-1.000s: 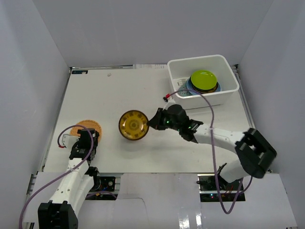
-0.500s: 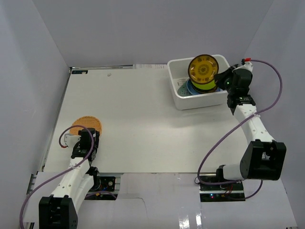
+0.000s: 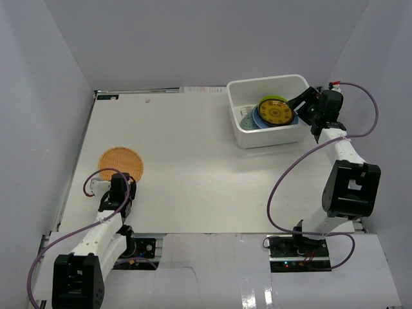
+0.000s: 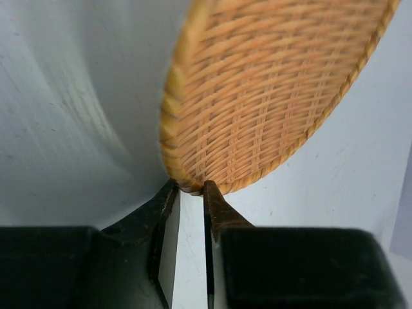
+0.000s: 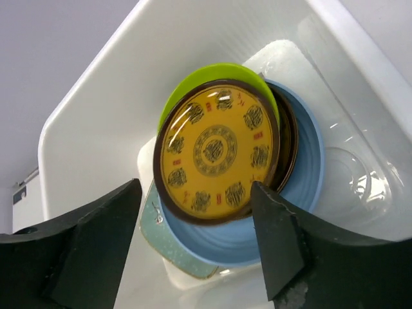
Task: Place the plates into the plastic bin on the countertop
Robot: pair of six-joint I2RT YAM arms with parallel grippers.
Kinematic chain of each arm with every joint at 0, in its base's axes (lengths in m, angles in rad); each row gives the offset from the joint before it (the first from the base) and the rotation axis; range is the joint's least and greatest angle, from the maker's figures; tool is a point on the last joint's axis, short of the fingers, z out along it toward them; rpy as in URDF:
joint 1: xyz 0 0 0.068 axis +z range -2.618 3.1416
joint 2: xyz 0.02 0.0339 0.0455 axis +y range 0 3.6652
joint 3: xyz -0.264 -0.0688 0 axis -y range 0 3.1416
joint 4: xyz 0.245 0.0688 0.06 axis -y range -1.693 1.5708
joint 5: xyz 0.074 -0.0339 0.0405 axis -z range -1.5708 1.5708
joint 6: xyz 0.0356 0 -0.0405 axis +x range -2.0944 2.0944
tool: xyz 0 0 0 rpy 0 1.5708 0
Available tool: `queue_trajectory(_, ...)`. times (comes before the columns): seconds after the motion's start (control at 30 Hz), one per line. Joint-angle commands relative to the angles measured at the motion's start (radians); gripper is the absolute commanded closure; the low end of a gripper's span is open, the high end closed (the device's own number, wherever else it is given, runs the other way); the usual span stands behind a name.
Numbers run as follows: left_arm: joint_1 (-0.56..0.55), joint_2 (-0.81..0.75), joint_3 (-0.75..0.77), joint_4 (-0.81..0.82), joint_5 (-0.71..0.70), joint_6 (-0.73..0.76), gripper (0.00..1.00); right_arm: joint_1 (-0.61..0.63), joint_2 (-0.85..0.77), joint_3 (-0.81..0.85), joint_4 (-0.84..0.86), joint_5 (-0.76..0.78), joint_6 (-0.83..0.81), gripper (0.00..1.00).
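One woven orange plate (image 3: 120, 164), judged light, stiff and grippy, is seen on the countertop (image 3: 193, 148), its near rim pinched by the narrowed left gripper (image 4: 188, 188); the right gripper (image 5: 195, 187) is spread wide above the plastic bin (image 3: 270, 137).

Right arm stretched far forward — right gripper (image 5: 195, 190) fingers wide apart. Left gripper (image 4: 192, 193) low — fingers sliver apart.

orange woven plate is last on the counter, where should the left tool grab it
Pinch the woven orange plate by its near rim, coming in low from the left tool's side: it lies flat, so only the thin edge offers a bite.
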Motion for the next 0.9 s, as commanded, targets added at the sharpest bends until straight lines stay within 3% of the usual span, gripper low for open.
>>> queue_trajectory(0.0, 0.001, 0.017, -0.036, -0.063, 0.045, 0.062, 0.76, -0.002, -0.088, -0.025, -0.038, -0.018, -0.032, 0.24)
queue_trajectory(0.17, 0.001, 0.034, -0.019, -0.024, 0.091, 0.102, 1.0, 0.035, -0.294, -0.166, 0.026, -0.102, -0.036, 0.17)
queue_trajectory(0.27, 0.001, 0.014, -0.019, -0.015, 0.117, 0.124, 1.0, 0.122, -0.384, -0.209, 0.014, -0.125, -0.079, 0.15)
queue_trajectory(0.37, 0.001, -0.034, -0.025, 0.008, 0.172, 0.165, 1.0, 0.284, -0.432, -0.225, -0.011, -0.135, -0.127, 0.15)
queue_trajectory(0.5, 0.001, -0.174, 0.001, 0.014, 0.268, 0.248, 1.0, 0.427, -0.49, -0.294, 0.017, -0.219, -0.122, 0.15)
queue_trajectory(0.67, 0.001, -0.294, 0.033, 0.039, 0.37, 0.323, 1.0, 0.452, -0.561, -0.36, 0.017, -0.374, -0.098, 0.15)
queue_trajectory(0.87, 0.001, -0.33, -0.005, 0.097, 0.46, 0.288, 1.0, 0.464, -0.688, -0.461, -0.029, -0.379, -0.102, 0.15)
